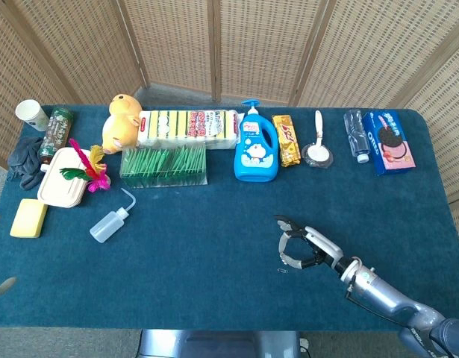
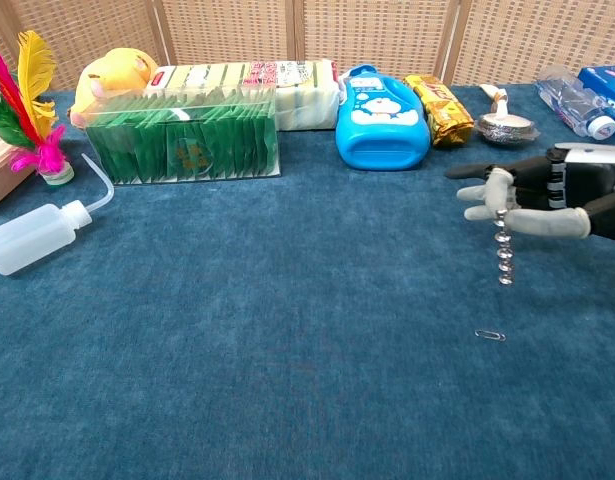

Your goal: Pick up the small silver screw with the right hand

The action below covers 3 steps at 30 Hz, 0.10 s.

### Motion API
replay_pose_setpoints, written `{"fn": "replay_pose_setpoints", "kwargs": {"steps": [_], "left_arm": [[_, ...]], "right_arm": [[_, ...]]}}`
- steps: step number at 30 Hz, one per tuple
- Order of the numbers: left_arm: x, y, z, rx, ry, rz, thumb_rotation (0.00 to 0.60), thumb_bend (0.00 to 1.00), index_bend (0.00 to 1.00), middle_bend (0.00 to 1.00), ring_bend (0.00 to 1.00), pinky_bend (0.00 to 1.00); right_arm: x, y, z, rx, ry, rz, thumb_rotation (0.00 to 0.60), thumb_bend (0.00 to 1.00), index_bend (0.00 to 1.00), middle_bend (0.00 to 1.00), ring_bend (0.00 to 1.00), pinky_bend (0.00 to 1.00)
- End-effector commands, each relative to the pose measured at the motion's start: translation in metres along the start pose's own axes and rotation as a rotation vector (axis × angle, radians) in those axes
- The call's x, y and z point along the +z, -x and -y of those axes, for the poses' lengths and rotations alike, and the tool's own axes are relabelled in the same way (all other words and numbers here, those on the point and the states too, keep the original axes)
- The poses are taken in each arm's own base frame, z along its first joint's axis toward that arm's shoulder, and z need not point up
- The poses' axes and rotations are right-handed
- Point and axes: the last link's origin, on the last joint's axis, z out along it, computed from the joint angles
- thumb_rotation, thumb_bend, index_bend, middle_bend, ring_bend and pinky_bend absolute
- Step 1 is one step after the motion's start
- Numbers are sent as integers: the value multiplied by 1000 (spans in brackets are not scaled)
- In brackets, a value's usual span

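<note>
A slim, ridged silver screw (image 2: pixel 504 258) is pinched by the right hand (image 2: pixel 535 204), hanging upright above the napped blue tabletop (image 2: pixel 287 330), near a bent-wire paperclip (image 2: pixel 489 335).

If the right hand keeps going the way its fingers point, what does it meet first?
The right hand points toward the robot's left, over bare blue tablecloth. The way looks free for a long stretch; the squeeze bottle lies far along, though depth is unclear. The hand holds the silver screw.

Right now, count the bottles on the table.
4: dark bottle far left by the cup, squeeze bottle front left, blue Doraemon bottle centre back, clear water bottle beside the Oreo box.
</note>
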Motion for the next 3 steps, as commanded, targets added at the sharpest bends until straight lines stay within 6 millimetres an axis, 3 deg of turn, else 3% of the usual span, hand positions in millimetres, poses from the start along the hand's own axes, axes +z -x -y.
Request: {"fn": "replay_pose_setpoints", "kwargs": {"steps": [1, 3], "left_arm": [[0, 0, 0, 1, 2, 3, 600, 29, 0, 0, 0, 0], [0, 1, -1, 1, 5, 6, 600, 28, 0, 0, 0, 0]], "right_arm": [[-4, 1, -3, 5, -1, 6, 600, 495, 633, 0, 0, 0], [-5, 1, -4, 6, -2, 10, 600, 495, 633, 0, 0, 0]]}}
